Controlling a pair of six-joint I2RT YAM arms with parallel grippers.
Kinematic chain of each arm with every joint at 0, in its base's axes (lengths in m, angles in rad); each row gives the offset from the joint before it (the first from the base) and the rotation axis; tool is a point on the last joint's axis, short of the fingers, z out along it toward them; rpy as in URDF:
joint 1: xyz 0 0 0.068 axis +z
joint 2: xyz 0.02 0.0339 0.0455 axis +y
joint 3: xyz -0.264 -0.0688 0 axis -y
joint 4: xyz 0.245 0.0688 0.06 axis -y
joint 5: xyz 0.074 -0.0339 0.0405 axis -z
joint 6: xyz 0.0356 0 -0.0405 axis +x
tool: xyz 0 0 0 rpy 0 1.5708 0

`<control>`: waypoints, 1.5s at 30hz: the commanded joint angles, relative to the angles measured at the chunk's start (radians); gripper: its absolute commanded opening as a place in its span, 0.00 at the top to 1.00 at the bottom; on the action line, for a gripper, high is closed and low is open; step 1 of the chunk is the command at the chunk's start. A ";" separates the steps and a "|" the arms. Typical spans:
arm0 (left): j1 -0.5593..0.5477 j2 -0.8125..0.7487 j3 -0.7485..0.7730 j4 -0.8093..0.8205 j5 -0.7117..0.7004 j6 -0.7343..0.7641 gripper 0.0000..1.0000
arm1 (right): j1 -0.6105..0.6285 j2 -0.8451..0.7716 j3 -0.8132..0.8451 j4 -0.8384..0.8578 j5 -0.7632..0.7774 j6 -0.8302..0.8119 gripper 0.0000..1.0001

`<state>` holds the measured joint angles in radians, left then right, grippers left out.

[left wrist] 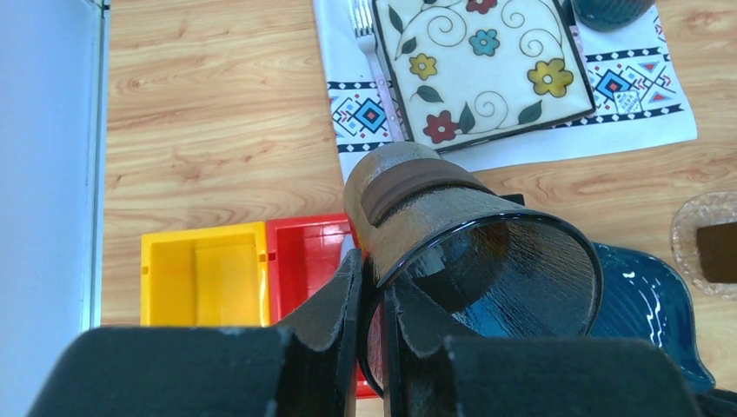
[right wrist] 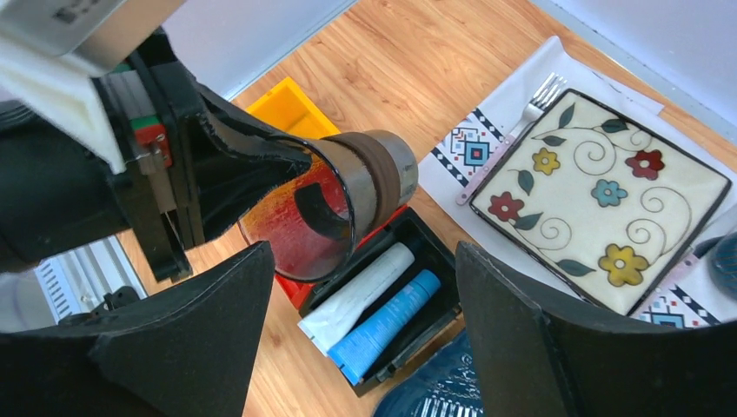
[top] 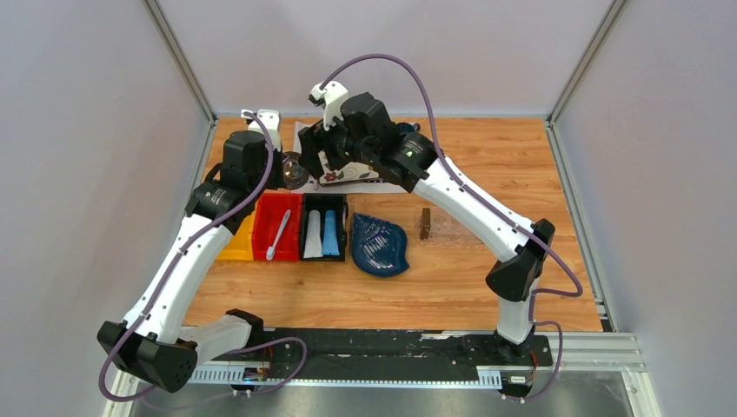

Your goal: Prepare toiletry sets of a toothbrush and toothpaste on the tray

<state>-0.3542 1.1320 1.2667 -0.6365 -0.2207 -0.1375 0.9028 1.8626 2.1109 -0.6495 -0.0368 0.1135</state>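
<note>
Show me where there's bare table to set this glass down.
Bare wood: the near strip in front of the red bin and blue dish, and the back right corner beyond the tray. Crowded: the bin row and the placemat.

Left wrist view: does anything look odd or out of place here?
Yes. The left gripper is shut on the rim of a dark glass cup, tipped on its side, while the toothbrush and toothpaste tubes lie untouched.
</note>
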 commanded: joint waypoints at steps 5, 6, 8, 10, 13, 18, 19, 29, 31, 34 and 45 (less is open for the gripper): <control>-0.015 -0.090 -0.012 0.166 -0.052 -0.051 1.00 | 0.019 0.087 0.112 0.019 0.072 0.066 0.22; -0.015 -0.092 -0.013 0.169 -0.052 -0.053 1.00 | 0.022 0.090 0.112 0.017 0.080 0.068 0.23; -0.015 -0.103 -0.023 0.175 -0.058 -0.057 1.00 | 0.025 0.104 0.116 0.014 0.093 0.066 0.24; -0.017 -0.109 -0.030 0.181 -0.060 -0.059 1.00 | 0.030 0.110 0.118 0.014 0.106 0.063 0.24; -0.017 -0.112 -0.036 0.184 -0.066 -0.063 1.00 | 0.031 0.121 0.118 0.016 0.120 0.061 0.25; -0.020 -0.121 -0.052 0.198 -0.072 -0.071 1.00 | 0.048 0.138 0.129 0.013 0.149 0.057 0.31; -0.020 -0.124 -0.064 0.210 -0.074 -0.071 1.00 | 0.053 0.148 0.135 0.010 0.158 0.058 0.32; -0.020 -0.164 -0.089 0.227 -0.083 -0.068 1.00 | 0.077 0.225 0.170 0.008 0.219 0.052 0.36; -0.020 -0.172 -0.101 0.230 -0.078 -0.068 1.00 | 0.077 0.237 0.179 0.010 0.219 0.052 0.37; -0.020 -0.187 -0.119 0.236 -0.077 -0.070 1.00 | 0.076 0.254 0.192 0.010 0.218 0.046 0.40; -0.020 -0.206 -0.139 0.241 -0.063 -0.074 1.00 | 0.076 0.265 0.205 0.010 0.210 0.022 0.70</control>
<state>-0.3714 0.9741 1.1065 -0.5186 -0.2909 -0.1902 0.9901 2.1246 2.2715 -0.6533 0.1459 0.1570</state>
